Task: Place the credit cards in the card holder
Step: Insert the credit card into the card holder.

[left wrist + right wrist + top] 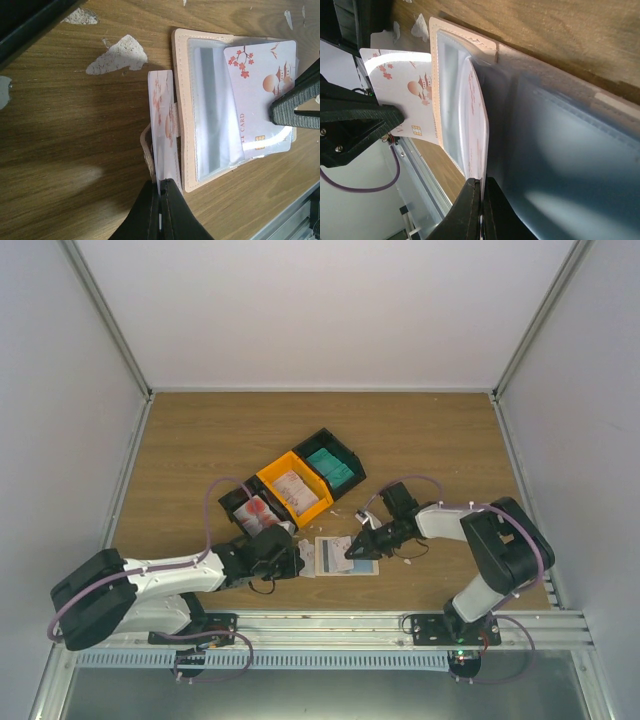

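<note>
Lying open in the lower centre of the top view, between both arms: card holder (330,558), beige rim, clear pockets facing up. Item, right gripper (481,189): fingers pressed together on a white blossom-print credit card (257,85), its lower end tucked into a pocket. Item, left gripper (161,192): likewise pinched on a second blossom card (162,115), just beside the holder's left edge. Above them, joined trays (272,472) holding a teal card (330,468).

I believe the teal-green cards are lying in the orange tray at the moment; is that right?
Not quite: the teal-green cards are lying in the far black tray, next to the orange tray. The top external view shows it.
</note>
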Action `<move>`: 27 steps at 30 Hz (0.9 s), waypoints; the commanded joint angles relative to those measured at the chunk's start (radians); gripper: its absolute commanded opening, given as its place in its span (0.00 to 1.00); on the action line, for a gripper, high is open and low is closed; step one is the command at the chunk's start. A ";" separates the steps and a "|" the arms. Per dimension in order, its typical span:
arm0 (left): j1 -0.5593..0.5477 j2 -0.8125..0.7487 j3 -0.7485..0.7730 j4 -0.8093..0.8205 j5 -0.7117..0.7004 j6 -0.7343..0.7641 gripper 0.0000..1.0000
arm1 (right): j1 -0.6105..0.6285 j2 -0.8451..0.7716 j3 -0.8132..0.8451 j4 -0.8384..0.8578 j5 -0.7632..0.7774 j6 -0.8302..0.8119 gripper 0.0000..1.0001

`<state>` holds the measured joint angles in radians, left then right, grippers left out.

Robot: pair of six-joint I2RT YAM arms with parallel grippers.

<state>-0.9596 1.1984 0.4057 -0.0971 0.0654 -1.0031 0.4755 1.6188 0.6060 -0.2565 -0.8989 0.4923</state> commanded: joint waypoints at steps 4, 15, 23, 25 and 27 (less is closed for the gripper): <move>-0.008 0.025 -0.002 -0.045 -0.017 -0.010 0.00 | 0.001 0.015 -0.024 -0.045 0.039 -0.010 0.02; -0.008 -0.007 -0.010 -0.061 -0.046 -0.007 0.00 | -0.006 -0.175 0.032 -0.176 0.150 0.026 0.02; -0.008 0.015 -0.007 -0.050 -0.041 0.000 0.00 | -0.006 -0.121 -0.012 -0.136 0.104 0.051 0.02; -0.008 0.015 -0.008 -0.051 -0.040 -0.001 0.00 | -0.006 -0.108 -0.023 -0.116 0.105 0.071 0.02; -0.008 0.015 -0.008 -0.048 -0.037 -0.002 0.00 | -0.006 -0.090 -0.039 -0.089 0.097 0.090 0.01</move>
<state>-0.9607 1.1934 0.4076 -0.1009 0.0582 -1.0191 0.4747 1.4944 0.5991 -0.3840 -0.7906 0.5373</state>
